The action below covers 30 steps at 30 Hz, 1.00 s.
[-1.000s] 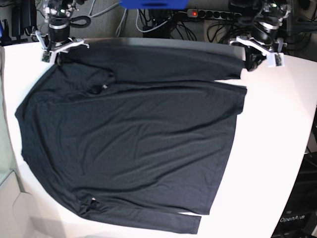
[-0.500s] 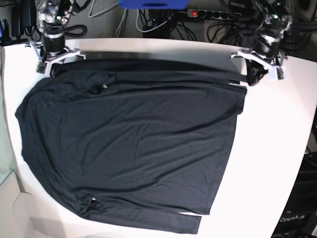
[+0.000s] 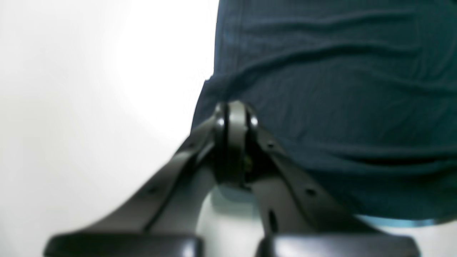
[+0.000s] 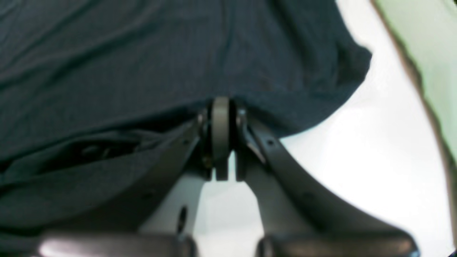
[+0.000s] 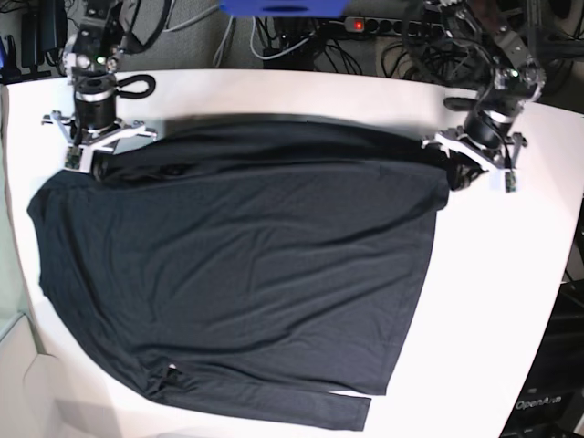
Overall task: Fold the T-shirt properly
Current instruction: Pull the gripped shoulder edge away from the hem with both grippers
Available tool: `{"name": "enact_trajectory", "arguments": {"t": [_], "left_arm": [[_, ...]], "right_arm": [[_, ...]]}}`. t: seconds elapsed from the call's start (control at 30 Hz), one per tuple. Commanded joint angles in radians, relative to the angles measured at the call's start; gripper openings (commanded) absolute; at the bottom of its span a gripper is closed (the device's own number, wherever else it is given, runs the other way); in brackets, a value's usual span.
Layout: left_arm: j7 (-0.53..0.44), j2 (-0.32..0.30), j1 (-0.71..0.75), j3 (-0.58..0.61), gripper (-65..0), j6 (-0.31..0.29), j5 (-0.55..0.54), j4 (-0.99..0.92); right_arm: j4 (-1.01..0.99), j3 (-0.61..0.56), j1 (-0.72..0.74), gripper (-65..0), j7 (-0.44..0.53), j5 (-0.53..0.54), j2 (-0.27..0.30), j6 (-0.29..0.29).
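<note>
T-shirt (image 5: 246,274), black and long-sleeved, lies spread over most of the white table (image 5: 511,301), its body filling the middle and one sleeve folded along the edge at six o'clock in the base view. Its top edge, toward twelve o'clock, is lifted well off the table and stretched between the two grippers as a dark band.

At about ten o'clock in the base view, the right gripper (image 5: 94,157) has its jaws closed on the fabric at that corner of the garment. In the right wrist view, the right gripper (image 4: 221,117) is pinched tight, with the cloth bunched right at the fingertips and spreading away from them toward twelve and nine o'clock; bare table shows at three o'clock.

At about two o'clock in the base view, the left gripper (image 5: 461,173) is likewise clamped on the shirt's opposite end. In the left wrist view, the left gripper (image 3: 234,123) is closed on a fold of cloth, which spreads away toward twelve and three o'clock, with white table at nine o'clock.
</note>
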Motion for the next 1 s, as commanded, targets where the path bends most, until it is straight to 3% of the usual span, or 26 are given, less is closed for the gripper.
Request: {"name": "enact_trajectory", "arguments": {"t": [0.0, 0.1, 0.2, 0.37, 0.57, 0.97], "left_arm": [[-0.021, -0.004, -0.015, -0.001, -65.0, -0.006, -0.017, 0.019], [-0.02, -0.023, -0.038, 0.001, -65.0, 0.07, -0.025, 0.022], [-0.018, -0.04, -0.065, 0.002, -65.0, 0.104, -0.028, 0.022], [-0.018, -0.043, -0.102, 0.002, -65.0, 0.104, -0.017, 0.017], [-0.018, -0.055, -0.151, 0.002, -65.0, 0.104, -0.017, -0.024], [-0.021, -0.107, -0.231, 0.006, -65.0, 0.104, -0.017, -0.162]], "right_arm": [[0.018, 0.001, 0.013, -65.0, 0.026, 0.0, 0.005, 0.001], [0.018, 0.001, 0.039, -65.0, 0.024, 0.0, 0.023, 0.001], [0.018, 0.001, 0.066, -65.0, 0.024, 0.0, 0.026, 0.001], [0.016, -0.001, 0.102, -65.0, 0.015, 0.0, 0.048, 0.001], [-0.025, -0.036, 0.186, -65.0, -0.094, 0.0, 0.086, 0.001], [-0.154, -0.079, 0.296, -65.0, -0.096, 0.0, 0.126, 0.001]]}}
